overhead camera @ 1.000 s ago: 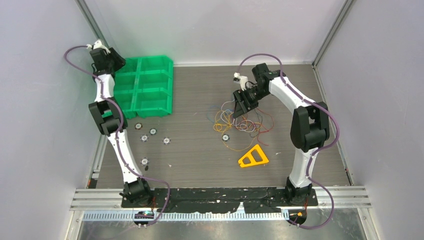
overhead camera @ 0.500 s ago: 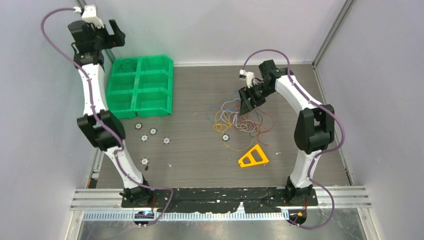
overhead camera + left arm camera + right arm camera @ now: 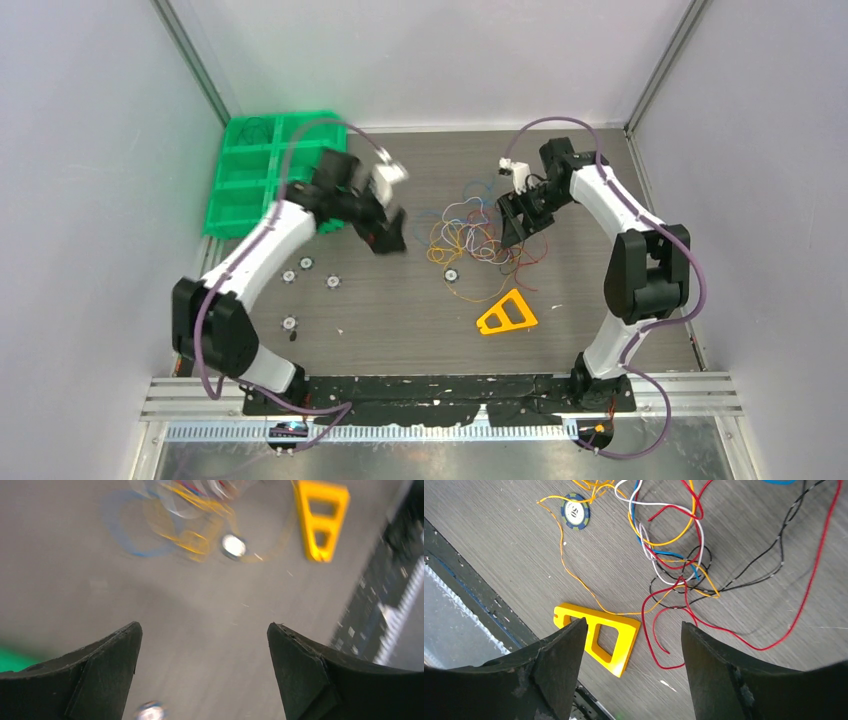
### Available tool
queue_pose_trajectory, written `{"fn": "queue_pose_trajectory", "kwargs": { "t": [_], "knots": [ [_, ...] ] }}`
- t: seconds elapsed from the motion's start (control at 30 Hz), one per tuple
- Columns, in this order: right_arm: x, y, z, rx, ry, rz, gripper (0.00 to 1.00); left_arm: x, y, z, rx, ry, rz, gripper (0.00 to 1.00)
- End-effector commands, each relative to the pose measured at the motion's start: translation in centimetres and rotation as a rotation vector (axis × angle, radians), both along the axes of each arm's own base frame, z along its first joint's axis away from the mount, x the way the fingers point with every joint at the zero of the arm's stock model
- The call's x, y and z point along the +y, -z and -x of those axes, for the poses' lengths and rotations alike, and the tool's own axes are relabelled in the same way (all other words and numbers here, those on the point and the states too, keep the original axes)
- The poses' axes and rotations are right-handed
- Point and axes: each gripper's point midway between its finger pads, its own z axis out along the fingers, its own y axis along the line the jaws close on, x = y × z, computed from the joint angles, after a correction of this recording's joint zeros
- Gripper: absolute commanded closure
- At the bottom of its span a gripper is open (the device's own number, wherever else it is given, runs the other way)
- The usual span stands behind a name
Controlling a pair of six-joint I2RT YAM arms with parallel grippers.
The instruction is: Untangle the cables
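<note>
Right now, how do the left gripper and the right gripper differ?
The left gripper hangs over bare table left of the cables; the right gripper hangs over their right side. The left gripper's jaws look wider apart than the right gripper's. The left gripper's wrist view is blurred; the right gripper's is sharp. Both are open and hold nothing.
</note>
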Motion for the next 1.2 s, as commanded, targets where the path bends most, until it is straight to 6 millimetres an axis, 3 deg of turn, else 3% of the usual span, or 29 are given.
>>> {"fn": "queue_pose_trajectory", "kwargs": {
  "t": [0.0, 0.07, 0.17, 0.3, 0.5, 0.6, 0.9, 0.97, 1.07, 1.17],
  "knots": [
    [1.0, 0.6, -0.9, -0.007, 0.038, -0.034, 0.27, -7.4, 6.0, 4.6, 0.086, 0.166, -0.012, 0.03],
    [1.3, 1.3, -1.3, 0.002, 0.048, -0.033, 0.28, -10.0, 8.1, 5.2, 0.139, 0.188, -0.030, 0.07],
    [1.7, 2.0, -1.7, 0.006, 0.055, -0.027, 0.30, -12.0, 10.4, 3.9, 0.132, 0.165, -0.063, 0.14],
    [2.6, 2.6, -2.1, 0.001, 0.055, -0.013, 0.32, -12.2, 12.3, 1.8, 0.125, 0.133, -0.128, 0.23],
    [4.1, 3.9, -2.6, 0.027, 0.059, -0.003, 0.34, -14.5, 11.9, 3.9, 0.170, 0.276, -0.032, 0.37],
    [4.6, 4.6, -2.6, 0.032, 0.060, 0.014, 0.35, -15.2, 12.7, 4.4, 0.204, 0.280, -0.034, 0.43],
    [5.0, 7.5, -2.8, 0.066, 0.102, 0.056, 0.39, -15.6, 16.6, 2.7, 0.283, 0.152, -0.079, 0.49],
    [5.0, 8.1, -3.0, 0.074, 0.116, 0.067, 0.44, -15.8, 16.9, 2.3, 0.291, 0.133, -0.083, 0.55],
    [4.8, 9.0, -3.4, 0.086, 0.133, 0.084, 0.53, -16.2, 15.8, 2.6, 0.290, 0.154, -0.058, 0.73],
    [4.4, 9.6, -3.7, 0.081, 0.139, 0.121, 0.59, -15.9, 11.3, 3.6, 0.238, 0.205, -0.016, 0.98]
  ]
}}
